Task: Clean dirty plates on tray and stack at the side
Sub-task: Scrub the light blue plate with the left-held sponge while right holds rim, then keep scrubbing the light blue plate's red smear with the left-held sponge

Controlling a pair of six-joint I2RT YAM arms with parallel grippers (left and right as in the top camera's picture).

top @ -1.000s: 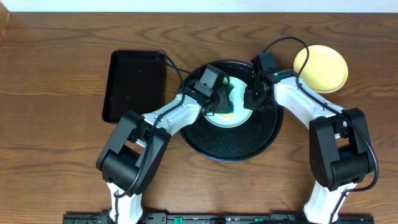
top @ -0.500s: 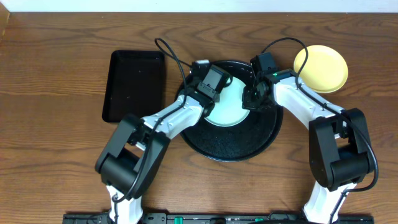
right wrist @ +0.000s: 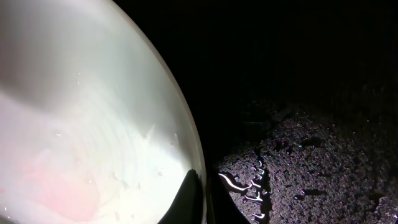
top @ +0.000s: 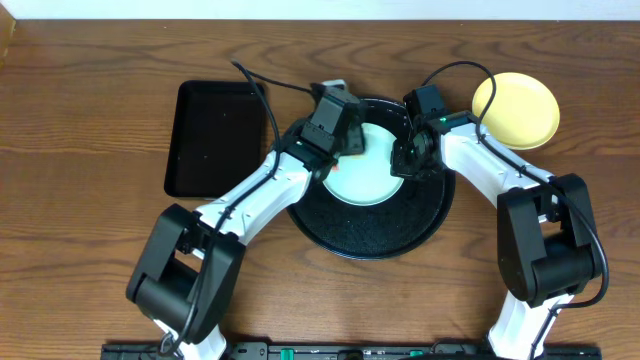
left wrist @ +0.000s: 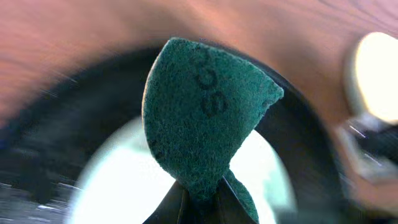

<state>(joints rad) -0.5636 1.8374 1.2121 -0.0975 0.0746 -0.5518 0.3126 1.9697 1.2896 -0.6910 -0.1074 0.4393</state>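
A mint-white plate [top: 366,166] lies in the large round black tray [top: 380,235]; it also shows in the right wrist view [right wrist: 81,118], with a faint pink smear at lower left, and blurred in the left wrist view [left wrist: 118,174]. My left gripper [top: 343,148] is shut on a green scouring pad [left wrist: 205,118], held over the plate's far left edge. My right gripper [right wrist: 198,205] is shut on the plate's right rim, one finger inside, one outside. A pale yellow plate [top: 516,109] sits on the table right of the tray.
A smaller rectangular black tray [top: 217,137] lies left of the round tray. Water drops wet the round tray's floor [right wrist: 298,155] beside the plate. Cables arch above both wrists. Wooden table all round.
My left gripper has moved with the pad from the plate's middle up toward its far left edge, uncovering the plate. The orange smear seen earlier still shows. The right gripper has held still.
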